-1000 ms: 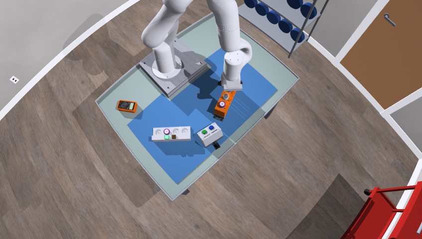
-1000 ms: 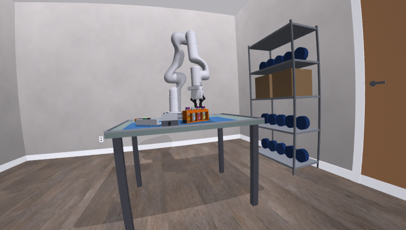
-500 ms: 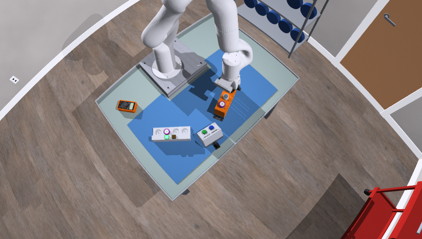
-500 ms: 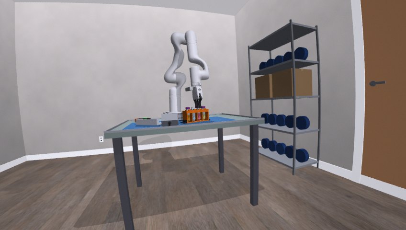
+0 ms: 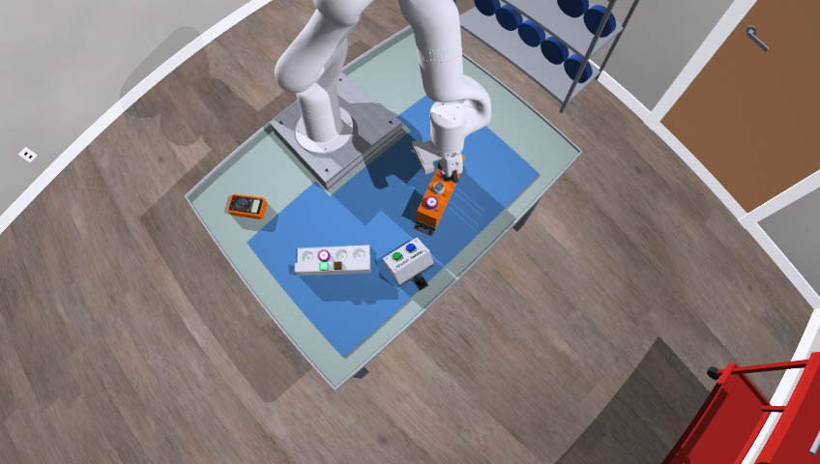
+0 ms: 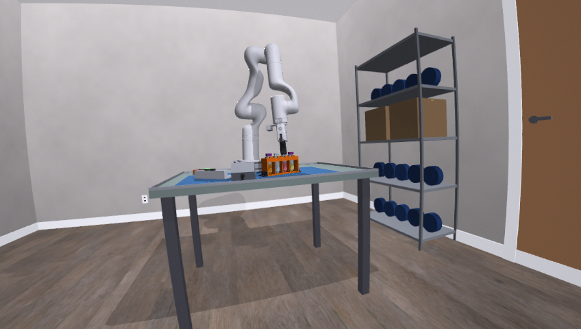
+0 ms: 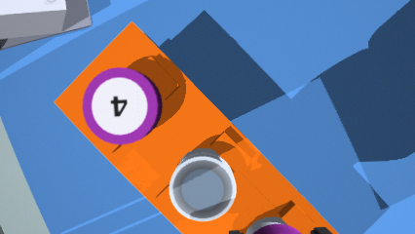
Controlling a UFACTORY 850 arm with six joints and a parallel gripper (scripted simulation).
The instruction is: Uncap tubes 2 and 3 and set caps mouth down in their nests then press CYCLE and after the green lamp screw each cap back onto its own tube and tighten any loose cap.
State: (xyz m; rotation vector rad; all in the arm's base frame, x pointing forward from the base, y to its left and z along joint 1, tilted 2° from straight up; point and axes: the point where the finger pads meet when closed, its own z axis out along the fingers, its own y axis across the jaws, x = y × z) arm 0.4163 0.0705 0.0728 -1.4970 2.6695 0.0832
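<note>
Item: my gripper (image 5: pixel 448 174) (image 6: pixel 283 152) (image 7: pixel 278 230), pointing down at the rack, fingers partly apart and closed on the purple cap of tube 2 (image 5: pixel 442 173) (image 7: pixel 278 229). One fingertip stands at each side of the cap; the lower edge of the wrist view cuts them off. How tight its thread is, I cannot tell.

Item: orange tube rack (image 5: pixel 427 217) (image 6: pixel 264 164) (image 7: pixel 182 119), upright, four tubes. Tube 3 (image 5: pixel 438 187) (image 7: pixel 203 188), next to the cap in my fingers, open at the mouth. Cap of tube 4 (image 5: pixel 431 202) (image 6: pixel 268 155) (image 7: pixel 120 105), purple with a white numbered top, on its tube at the rack's end. Cap of tube 1 (image 6: pixel 290 153), purple, on its tube at the other end; my gripper covers it from above.

Item: key housing (image 5: pixel 411 266) (image 6: pixel 242 168) (image 7: pixel 31 23), near the tube 4 end of the rack. Blue key (image 5: pixel 410 247) and green key (image 5: pixel 396 256) side by side on top.

Item: white cap tray (image 5: pixel 364 266) (image 6: pixel 210 175), beside the housing. One purple cap (image 5: pixel 324 255) in nest 3; nests 1, 2 and 4 without caps. Green lamp (image 5: pixel 324 266) lit, amber lamp (image 5: pixel 337 265) dark.

Item: orange meter (image 5: pixel 246 206), on the table (image 5: pixel 224 232) (image 6: pixel 264 185), well apart from the rack.

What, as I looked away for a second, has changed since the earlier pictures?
The gripper has turned clockwise, seen from above, over tube 2, and is now shut on its purple cap. Nothing was visibly let go. Tube 3 stayed open, the green lamp lit.
</note>
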